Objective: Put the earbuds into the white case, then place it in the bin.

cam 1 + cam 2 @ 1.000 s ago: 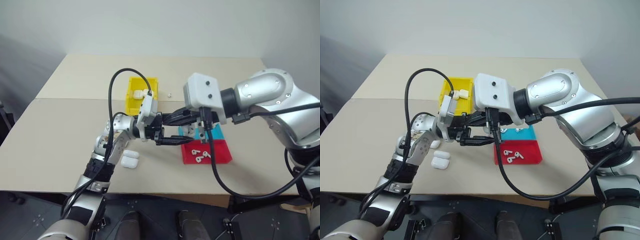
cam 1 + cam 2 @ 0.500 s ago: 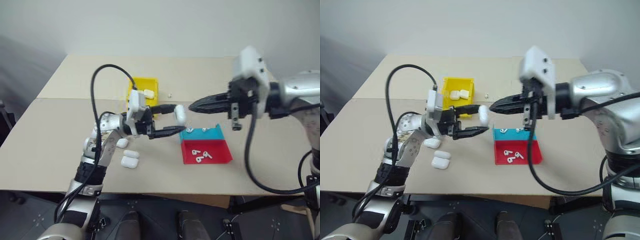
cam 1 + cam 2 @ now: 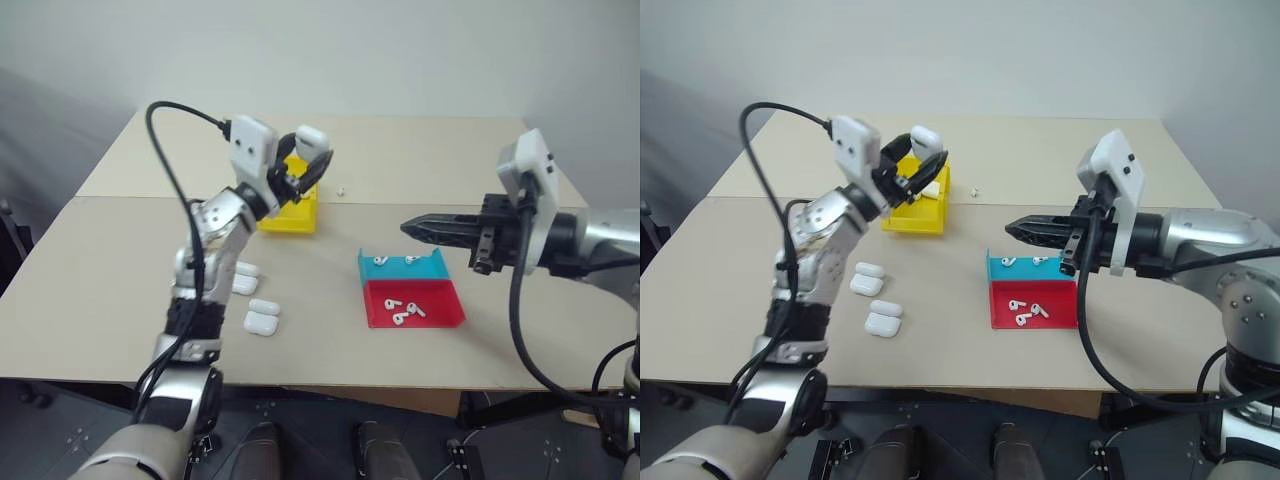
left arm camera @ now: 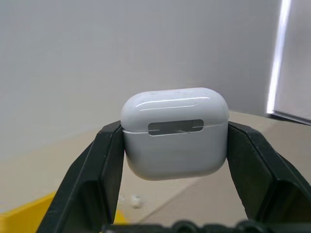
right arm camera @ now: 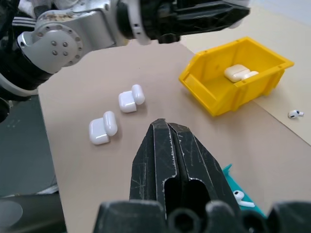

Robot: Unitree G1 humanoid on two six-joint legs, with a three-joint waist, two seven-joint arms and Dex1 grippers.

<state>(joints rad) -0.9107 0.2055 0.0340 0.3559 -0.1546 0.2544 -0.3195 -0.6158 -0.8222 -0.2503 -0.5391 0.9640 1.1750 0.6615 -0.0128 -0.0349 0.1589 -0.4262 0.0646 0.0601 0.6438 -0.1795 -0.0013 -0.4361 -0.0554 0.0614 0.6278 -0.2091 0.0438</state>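
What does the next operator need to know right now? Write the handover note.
Left gripper: shut on a closed white case, held in the air above the yellow bin.
Right gripper: shut, holding nothing, above the table near the cyan tray.
Bin: two cases already inside.
Table: two open cases by the left arm; one stray earbud past the bin.
Trays: earbuds in the cyan tray and the red tray.
Left: drop the held case into the bin, then fill the open cases.

The left arm is reaching up and forward, its left gripper (image 3: pixel 308 160) pinching a white case (image 4: pixel 175 132) between both fingers. The right arm is extending level toward the left, its right gripper (image 3: pixel 408 228) pressing its fingers together, holding nothing.
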